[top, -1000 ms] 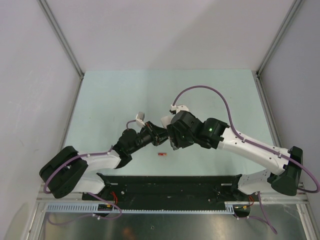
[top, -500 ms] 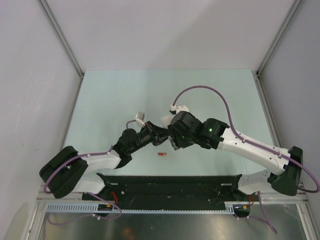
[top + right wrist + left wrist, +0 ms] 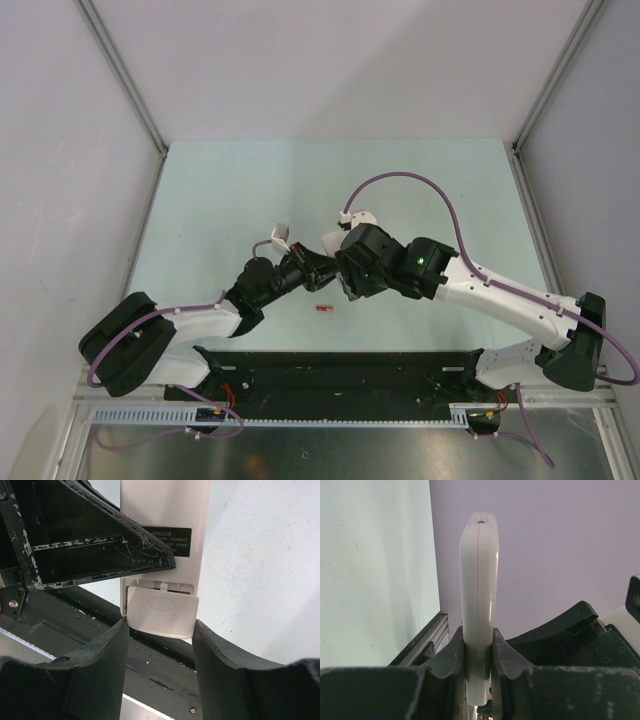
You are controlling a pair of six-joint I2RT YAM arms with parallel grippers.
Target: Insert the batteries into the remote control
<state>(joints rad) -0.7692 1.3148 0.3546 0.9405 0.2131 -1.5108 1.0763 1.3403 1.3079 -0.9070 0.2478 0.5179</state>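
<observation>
My left gripper (image 3: 478, 635) is shut on the remote control (image 3: 479, 580), a slim white bar held off the table and seen edge-on here. In the right wrist view the remote control (image 3: 165, 510) shows its plain white back with a black label. Its battery cover (image 3: 162, 611) is slid partly off the end. My right gripper (image 3: 159, 625) straddles that cover, its fingertips (image 3: 120, 630) pressing the cover's lower corners. In the top view the two grippers meet at mid-table, left gripper (image 3: 316, 268) against right gripper (image 3: 346, 284). One red battery (image 3: 322, 309) lies on the table just below them.
A black base rail (image 3: 340, 370) runs along the near edge in front of the red battery. Pale walls with metal posts (image 3: 150, 130) enclose the green table (image 3: 230, 190) on three sides. The right arm's purple cable (image 3: 440, 195) arcs above the table.
The right gripper has closed slightly. The left arm, the remote and the red battery have stayed where they were.
</observation>
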